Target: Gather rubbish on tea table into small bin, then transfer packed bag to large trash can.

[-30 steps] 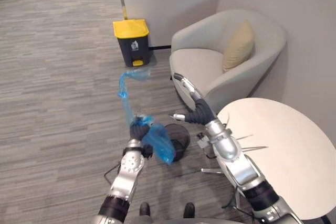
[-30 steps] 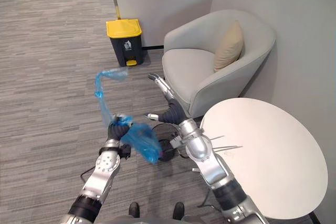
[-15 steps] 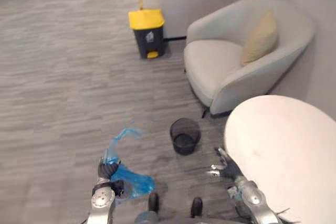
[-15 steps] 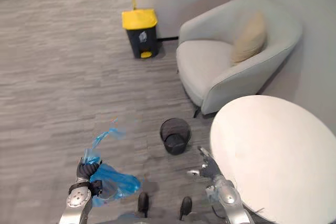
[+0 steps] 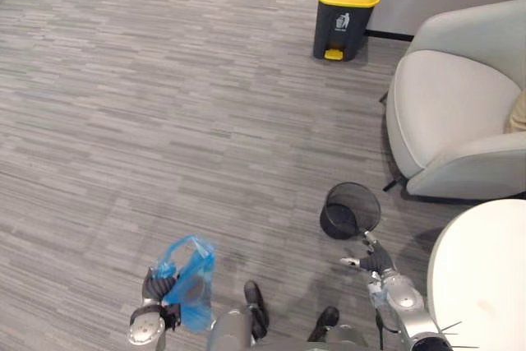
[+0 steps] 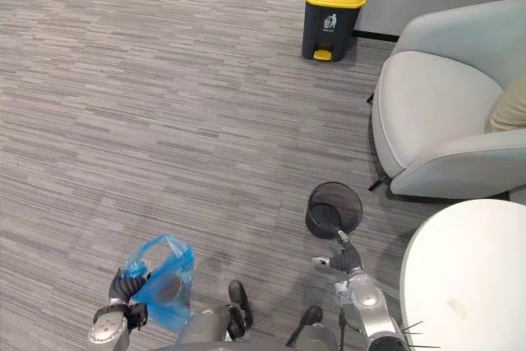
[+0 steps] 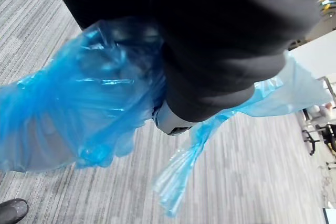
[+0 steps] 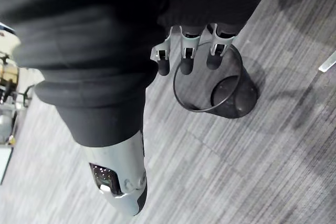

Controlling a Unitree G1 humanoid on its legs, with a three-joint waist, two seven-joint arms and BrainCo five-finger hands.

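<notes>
My left hand [image 5: 153,288] is shut on the gathered neck of a blue plastic bag [image 5: 190,280], which hangs low over the carpet at the lower left. Up close the bag [image 7: 79,108] bulges, with a loose tail trailing off. My right hand [image 5: 375,262] is open with nothing in it, fingers [image 8: 184,51] relaxed, just in front of the small black mesh bin [image 5: 350,210] on the floor. That bin [image 8: 220,85] stands upright. The large dark trash can with a yellow lid [image 5: 345,2] stands far ahead by the wall, lid down.
A light grey armchair [image 5: 460,113] sits on the right, just beyond the small bin. The white round tea table [image 5: 485,277] fills the lower right corner. Grey striped carpet [image 5: 164,104] stretches open between me and the trash can.
The camera has swung left, so the chair and table have slid right. The bag's tail has dropped and it now hangs bunched by my left hand. My right hand has come down by the bin.
</notes>
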